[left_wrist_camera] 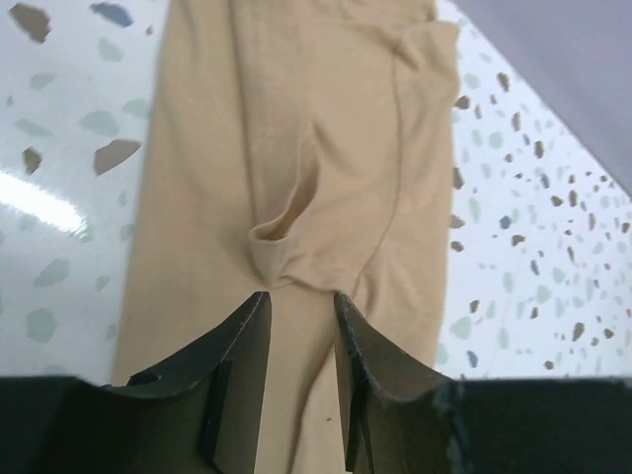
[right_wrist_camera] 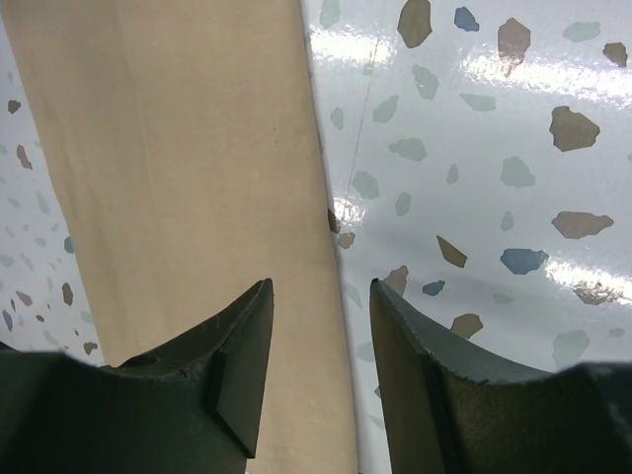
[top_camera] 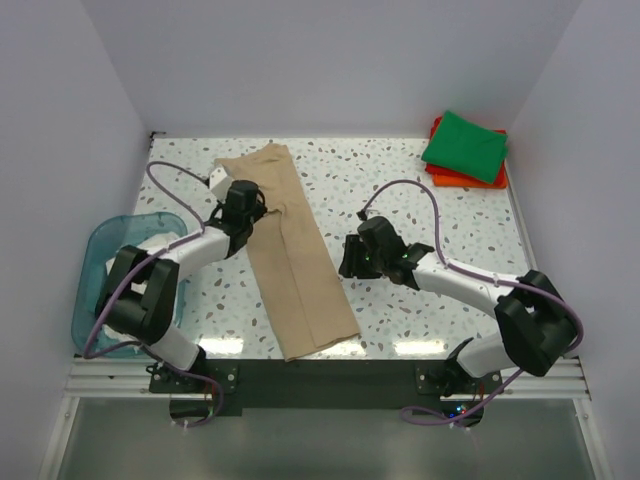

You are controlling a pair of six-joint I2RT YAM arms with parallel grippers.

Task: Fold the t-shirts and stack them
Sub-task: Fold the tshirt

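**While two shirts sit stacked, the tan one is only part-folded**

Although the speckled table [top_camera: 400, 180] carries one finished pile, most of the work looks undone. Across its middle the tan t-shirt [top_camera: 295, 270] lies flat as a long narrow strip, running from about 11 o'clock down to 6 o'clock. Its sides appear turned in, but it is not yet folded end to end or carried to the pile. At 9 o'clock stands the teal basket [top_camera: 95, 260], partly hidden by the left arm, but I can see white cloth in it. At 1 o'clock the green t-shirt [top_camera: 465, 148] rests folded on top of the orange-red t-shirt [top_camera: 465, 181]. The left gripper [left_wrist_camera: 299, 296] hovers over the strip's upper part, fingers parted and grasping nothing, with a small pucker [left_wrist_camera: 281, 252] in the cloth just ahead of the tips. The right gripper [right_wrist_camera: 321, 286] hangs over the strip's 3 o'clock edge, fingers likewise parted and empty. By my judgement, the crosswise folds and the stacking remain.
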